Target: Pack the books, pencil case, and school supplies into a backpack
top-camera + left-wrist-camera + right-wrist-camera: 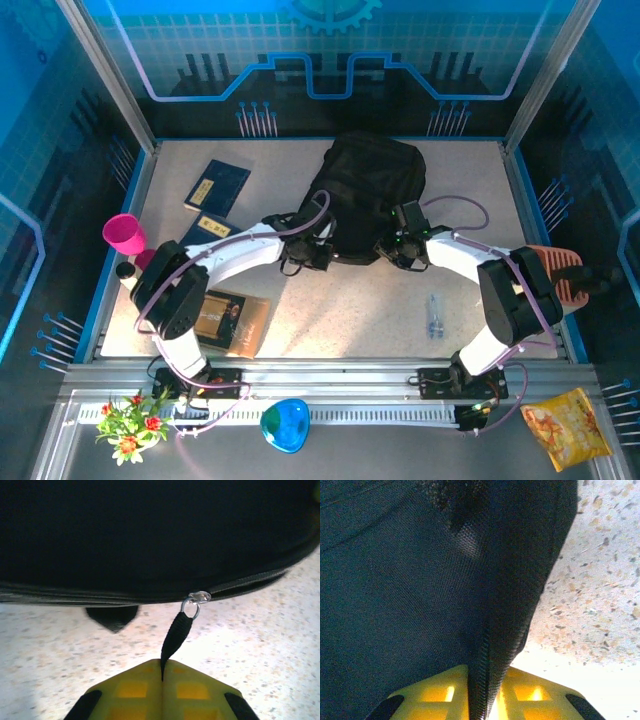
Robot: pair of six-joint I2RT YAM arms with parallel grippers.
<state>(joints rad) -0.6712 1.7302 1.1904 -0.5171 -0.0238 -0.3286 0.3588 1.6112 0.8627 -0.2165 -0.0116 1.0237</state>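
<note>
The black backpack [370, 185] lies at the back middle of the table. My left gripper [305, 256] is at its near left edge, shut [162, 672] on the black zipper pull strap [176, 634], which hangs from a metal ring on the backpack's [150, 540] zipper. At the near right edge, my right gripper [396, 250] is shut [482, 692] on the zipper seam of the backpack [420, 580]. One navy book [217, 185] lies at the back left and a second [207, 227] is partly under my left arm. The black-and-tan book [234, 321] lies near the left base. The pencil case is out of view.
A pink cup [123, 233] and a small dark cylinder [126, 270] stand at the left edge. A clear pen-like item [434, 318] lies front right. An orange ribbed thing [560, 274] sits at the right edge. A snack bag [565, 428], a blue object [285, 424] and flowers [130, 420] lie off the table in front.
</note>
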